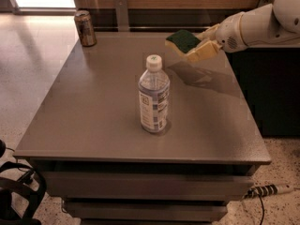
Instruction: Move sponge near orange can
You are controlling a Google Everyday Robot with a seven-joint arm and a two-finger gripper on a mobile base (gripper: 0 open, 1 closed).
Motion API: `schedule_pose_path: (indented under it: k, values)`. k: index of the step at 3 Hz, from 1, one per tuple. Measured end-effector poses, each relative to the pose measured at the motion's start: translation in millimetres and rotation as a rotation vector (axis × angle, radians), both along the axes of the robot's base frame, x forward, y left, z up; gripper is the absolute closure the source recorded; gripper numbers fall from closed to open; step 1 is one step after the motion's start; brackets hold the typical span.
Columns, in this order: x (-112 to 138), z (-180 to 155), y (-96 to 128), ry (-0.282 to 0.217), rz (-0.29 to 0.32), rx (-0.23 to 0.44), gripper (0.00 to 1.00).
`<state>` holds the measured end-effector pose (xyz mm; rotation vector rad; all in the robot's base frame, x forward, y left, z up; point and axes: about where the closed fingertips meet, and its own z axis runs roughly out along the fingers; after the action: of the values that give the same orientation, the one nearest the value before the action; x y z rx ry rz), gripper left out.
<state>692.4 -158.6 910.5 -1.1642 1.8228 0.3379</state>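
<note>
The sponge (183,41), dark green on top with pale yellow foam beneath, is held up off the table at the back right. My gripper (199,45) reaches in from the right on a white arm and is shut on the sponge. Its shadow falls on the table below. The orange can (85,28) stands upright at the table's far left corner, well to the left of the sponge.
A clear plastic water bottle (153,94) with a white cap stands upright mid-table. The grey table (93,116) has drawers below. A wooden wall and metal rail run behind it. A power strip (269,190) lies on the floor at the right.
</note>
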Motion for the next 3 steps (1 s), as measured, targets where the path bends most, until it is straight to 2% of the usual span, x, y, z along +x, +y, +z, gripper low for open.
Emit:
schedule_pose_path:
  k: [1, 2, 3]
  values:
    - [18.4, 43.5, 28.3, -0.066, 0.056, -0.041, 1.00]
    - [35.0, 63.5, 65.4, -0.104, 0.038, -0.120, 1.00]
    - [54.4, 63.2, 124.9, -0.137, -0.009, -0.184, 1.00]
